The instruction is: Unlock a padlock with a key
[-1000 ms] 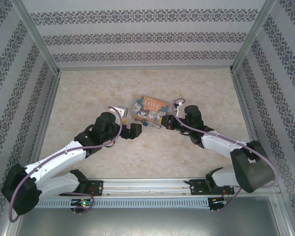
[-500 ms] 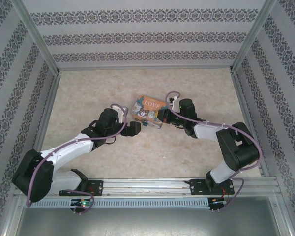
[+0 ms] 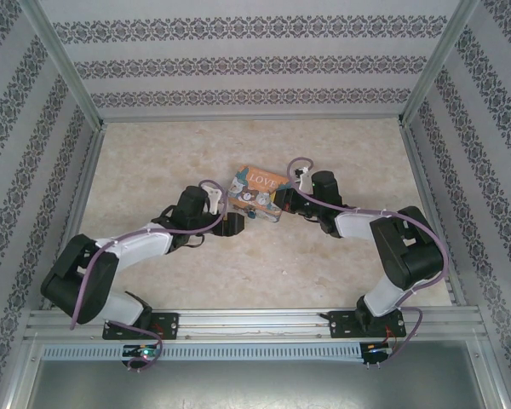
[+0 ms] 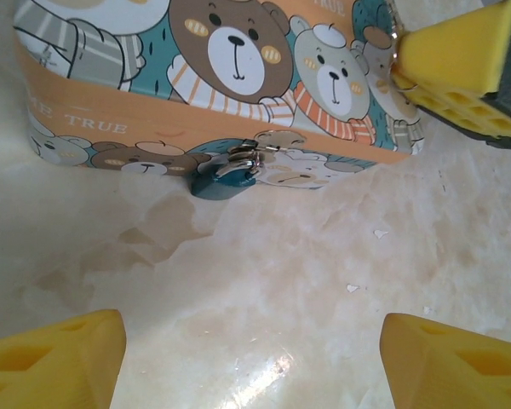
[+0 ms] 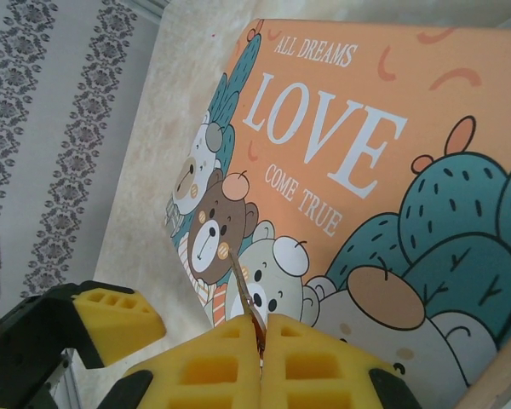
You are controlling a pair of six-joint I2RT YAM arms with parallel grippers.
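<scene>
Plainly the padlock (image 4: pixel 224 181) hangs shackle-up at the box's (image 4: pixel 153 102) front edge, body toward bare table (image 4: pixel 281 281), before the wide-spread left gripper (image 4: pixel 251 349), while the right gripper (image 5: pixel 261 341) pinches a thin key (image 5: pixel 245 294).

Left arm (image 3: pixel 136 247) and right arm (image 3: pixel 355 227): smooth white shell links between bulky black joint housings, black bases, and a thin purple cable (image 3: pixel 208 182) looped loosely along each. Left gripper (image 4: pixel 255 362): fingers (image 4: pixel 55 362) are yellow wedge-shaped blocks. Right gripper (image 5: pixel 260 358): the same yellow fingers (image 5: pixel 206 371), moulded with a grid of squarish recesses and seated in black carriers.
</scene>
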